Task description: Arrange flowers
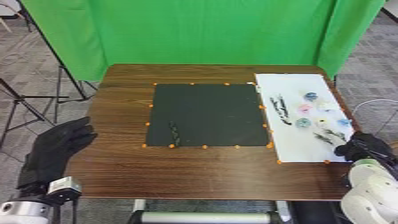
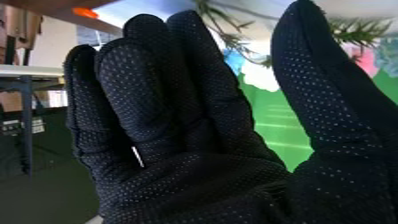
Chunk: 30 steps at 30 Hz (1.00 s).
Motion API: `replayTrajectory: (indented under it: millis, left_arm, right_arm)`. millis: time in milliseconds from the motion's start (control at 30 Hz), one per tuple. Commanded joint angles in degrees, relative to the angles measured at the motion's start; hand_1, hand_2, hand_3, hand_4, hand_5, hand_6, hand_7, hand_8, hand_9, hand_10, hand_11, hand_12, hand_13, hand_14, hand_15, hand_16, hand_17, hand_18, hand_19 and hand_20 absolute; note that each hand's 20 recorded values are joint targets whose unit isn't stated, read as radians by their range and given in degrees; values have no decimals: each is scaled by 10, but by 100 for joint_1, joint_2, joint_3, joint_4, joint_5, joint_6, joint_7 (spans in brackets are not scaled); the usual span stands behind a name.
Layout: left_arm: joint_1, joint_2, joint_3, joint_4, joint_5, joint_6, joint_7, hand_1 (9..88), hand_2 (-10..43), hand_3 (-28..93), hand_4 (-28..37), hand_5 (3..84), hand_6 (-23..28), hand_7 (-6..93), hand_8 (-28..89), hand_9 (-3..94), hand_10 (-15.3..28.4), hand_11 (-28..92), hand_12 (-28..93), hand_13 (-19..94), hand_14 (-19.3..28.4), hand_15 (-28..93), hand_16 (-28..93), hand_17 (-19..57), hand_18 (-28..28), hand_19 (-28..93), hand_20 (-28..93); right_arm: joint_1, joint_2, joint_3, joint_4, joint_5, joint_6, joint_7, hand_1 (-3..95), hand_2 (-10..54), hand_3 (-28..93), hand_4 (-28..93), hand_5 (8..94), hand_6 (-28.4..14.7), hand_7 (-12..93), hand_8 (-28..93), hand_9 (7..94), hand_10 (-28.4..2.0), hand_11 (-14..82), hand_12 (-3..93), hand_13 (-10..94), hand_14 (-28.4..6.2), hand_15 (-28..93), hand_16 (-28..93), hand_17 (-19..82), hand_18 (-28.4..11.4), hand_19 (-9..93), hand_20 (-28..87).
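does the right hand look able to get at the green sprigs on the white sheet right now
Probably yes: the right hand is open at the edge of the white sheet, close to the green sprigs, and nothing seems to stand between.

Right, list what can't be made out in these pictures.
- Head view: the blooms are too small to tell their kind.
- Head view: the dark thing on the black mat is too small to name.
- Head view: the right hand hides whatever lies beneath it.
- Right wrist view: the thumb hides part of the pink bloom.
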Motion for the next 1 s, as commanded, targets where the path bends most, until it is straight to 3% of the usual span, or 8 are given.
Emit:
replayTrajectory:
  millis: [33,200,267,333,533,767,1000]
  left_arm:
    - [49,19,17,15,-21,-60,44,269,30,816,-209,425,118,196,-107,367,210,379,103,251,268,649,-139,-90,228,599,162]
    - [-5,-3,39,38,10,-85,-14,269,29,817,-209,425,118,196,-107,367,210,379,102,252,268,649,-139,-89,228,598,162]
    - [9,-6,29,32,12,-85,-22,269,29,817,-209,426,118,196,-107,367,210,379,102,252,268,649,-139,-89,228,599,162]
    - [3,7,47,32,4,-68,-2,269,29,818,-209,426,118,196,-107,367,210,379,102,252,268,649,-139,-89,228,599,162]
    - [4,-6,51,39,20,-78,-32,269,30,817,-209,426,119,195,-108,367,211,379,102,253,268,648,-140,-90,228,598,162]
    - [93,-2,-2,9,2,-33,-2,269,30,817,-209,426,119,195,-107,367,210,379,102,252,268,648,-139,-90,228,598,162]
    - [214,-19,-127,-32,13,-8,-32,269,30,816,-209,426,119,195,-107,367,211,379,103,252,268,648,-139,-90,228,598,163]
  right_arm:
    - [125,-28,-187,150,43,-26,129,354,-74,788,-233,671,-114,262,-97,625,-249,406,201,602,-177,761,160,338,-268,932,-27]
    - [245,-11,-361,266,-55,139,113,394,-68,789,-249,684,-100,277,-102,644,-234,411,202,614,-165,759,158,342,-263,932,-26]
    - [337,-3,-461,316,-82,182,108,431,-75,765,-273,699,-89,283,30,670,-218,414,203,634,-150,752,159,354,-256,932,-11]
    - [402,4,-551,359,-104,249,120,483,-81,728,-281,720,-75,302,86,708,-194,414,206,659,-136,742,167,366,-248,932,5]
    - [447,27,-631,383,-233,491,68,527,-57,704,-282,776,-28,347,76,791,-149,380,259,724,-104,708,194,393,-237,932,65]
    - [432,68,-447,125,-332,886,31,534,-67,733,-283,814,-30,303,131,829,-134,376,286,762,-90,703,221,411,-237,932,131]
    - [925,280,-543,-500,-331,847,-136,526,-78,760,-283,833,-27,276,171,849,-131,381,297,781,-84,709,236,427,-240,932,187]
